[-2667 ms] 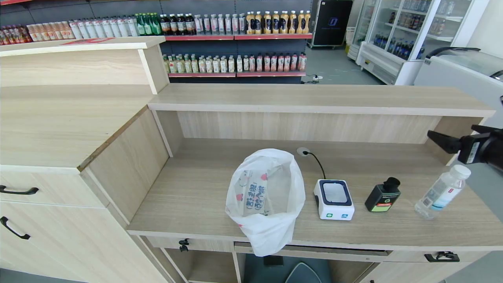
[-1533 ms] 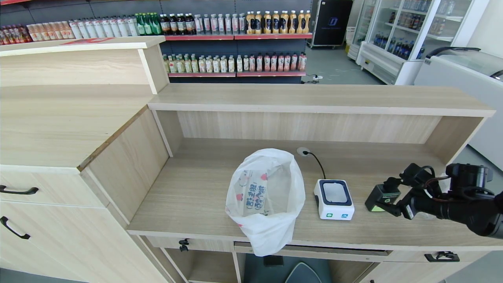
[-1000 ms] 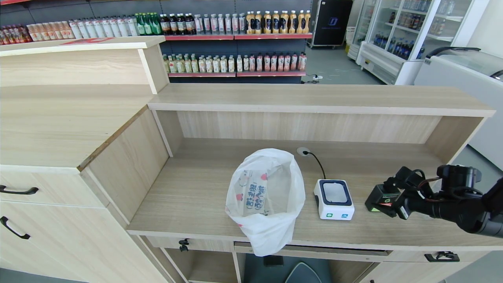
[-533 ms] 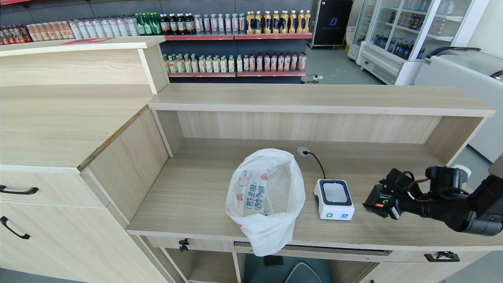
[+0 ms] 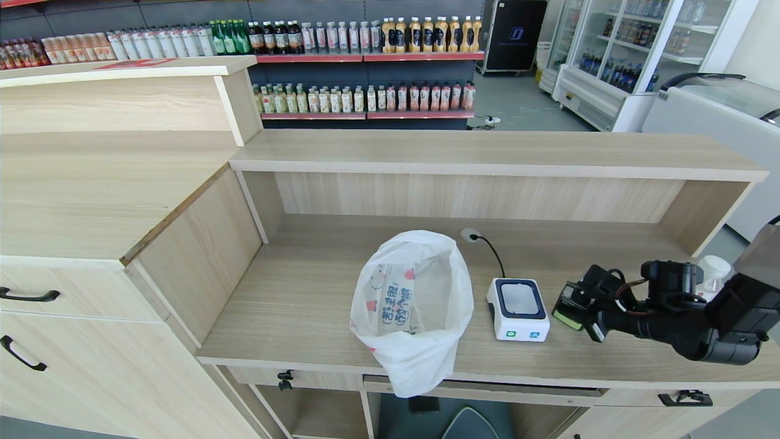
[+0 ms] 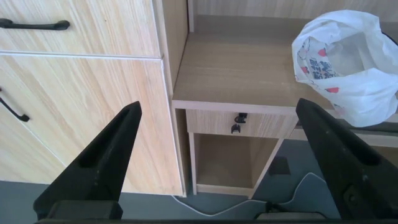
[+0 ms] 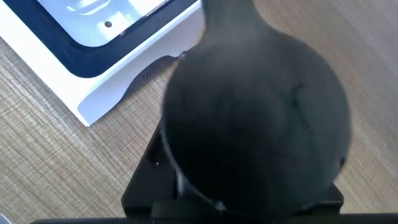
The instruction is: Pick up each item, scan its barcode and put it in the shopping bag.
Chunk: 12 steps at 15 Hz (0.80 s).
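A small dark bottle (image 5: 568, 302) with a black cap (image 7: 255, 118) and a green-and-red label is gripped by my right gripper (image 5: 585, 308), tilted just above the counter right beside the white barcode scanner (image 5: 518, 308). In the right wrist view the scanner (image 7: 106, 50) lies close under the cap. The white shopping bag (image 5: 414, 305) stands open left of the scanner. A clear water bottle's white cap (image 5: 713, 268) peeks out behind my right arm. My left gripper (image 6: 217, 106) hangs open, low and left of the counter, with the bag (image 6: 345, 62) beyond it.
The wooden counter (image 5: 304, 305) has a raised back shelf (image 5: 487, 152) and side walls. The scanner's black cable (image 5: 490, 247) runs to a hole at the back. Drawers with black handles (image 6: 34, 25) stand to the left, with an open compartment under the counter edge.
My right arm came down from the upper right, closed on the dark bottle, shifting it slightly left toward the scanner. The water bottle is now mostly hidden behind the arm.
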Tool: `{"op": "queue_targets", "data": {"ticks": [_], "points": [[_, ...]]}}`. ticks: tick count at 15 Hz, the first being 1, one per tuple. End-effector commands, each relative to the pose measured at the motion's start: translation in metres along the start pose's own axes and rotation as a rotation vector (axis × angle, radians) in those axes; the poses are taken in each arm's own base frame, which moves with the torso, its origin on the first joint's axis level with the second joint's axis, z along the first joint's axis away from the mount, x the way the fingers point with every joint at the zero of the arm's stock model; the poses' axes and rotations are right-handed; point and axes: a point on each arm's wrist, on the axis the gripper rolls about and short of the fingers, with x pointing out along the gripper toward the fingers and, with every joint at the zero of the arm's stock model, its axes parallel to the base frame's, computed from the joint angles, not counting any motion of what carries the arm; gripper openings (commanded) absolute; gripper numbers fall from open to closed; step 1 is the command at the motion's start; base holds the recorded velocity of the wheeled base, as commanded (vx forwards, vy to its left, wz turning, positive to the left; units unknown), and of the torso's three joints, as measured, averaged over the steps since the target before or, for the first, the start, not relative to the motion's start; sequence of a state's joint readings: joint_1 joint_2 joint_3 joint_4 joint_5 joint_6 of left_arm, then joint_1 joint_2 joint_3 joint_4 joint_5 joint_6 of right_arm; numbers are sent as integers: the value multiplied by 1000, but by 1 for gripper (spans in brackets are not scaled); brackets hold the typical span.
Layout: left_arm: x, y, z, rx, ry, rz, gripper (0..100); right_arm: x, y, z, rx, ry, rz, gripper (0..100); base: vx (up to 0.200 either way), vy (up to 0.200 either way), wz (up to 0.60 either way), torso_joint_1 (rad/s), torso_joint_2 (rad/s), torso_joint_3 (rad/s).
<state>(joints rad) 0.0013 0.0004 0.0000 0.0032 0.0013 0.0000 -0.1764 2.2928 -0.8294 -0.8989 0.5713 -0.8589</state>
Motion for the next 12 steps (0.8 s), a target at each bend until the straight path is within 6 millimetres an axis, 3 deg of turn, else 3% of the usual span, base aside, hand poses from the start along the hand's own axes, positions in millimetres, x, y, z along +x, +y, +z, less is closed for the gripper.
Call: {"op": "queue_targets", "data": {"ticks": [1, 4, 5, 6, 7, 9, 12], "points": [[0, 0, 0, 0, -1, 1, 100, 1, -1, 2, -6, -5, -3, 0, 0, 0, 0, 0, 0, 0], [0, 0, 0, 0, -1, 1, 100, -9, -13, 16, -34, -43, -55, 0, 0, 0, 0, 0, 0, 0], [0, 0, 0, 0, -1, 1, 100, -28, -21, 37, -57, -82, -101, 0, 0, 0, 0, 0, 0, 0], [0, 0, 0, 0, -1, 1, 100, -42, -28, 45, -78, -91, -140, 0, 0, 0, 0, 0, 0, 0], [0, 0, 0, 0, -1, 1, 100, -81, -38, 68, -173, -124, -231, 0, 0, 0, 0, 0, 0, 0], [0, 0, 0, 0, -1, 1, 100, -122, -29, 86, -257, -158, -278, 0, 0, 0, 0, 0, 0, 0], [0, 0, 0, 0, -1, 1, 100, -158, -17, 111, -534, -204, -340, 0, 0, 0, 0, 0, 0, 0]]}}
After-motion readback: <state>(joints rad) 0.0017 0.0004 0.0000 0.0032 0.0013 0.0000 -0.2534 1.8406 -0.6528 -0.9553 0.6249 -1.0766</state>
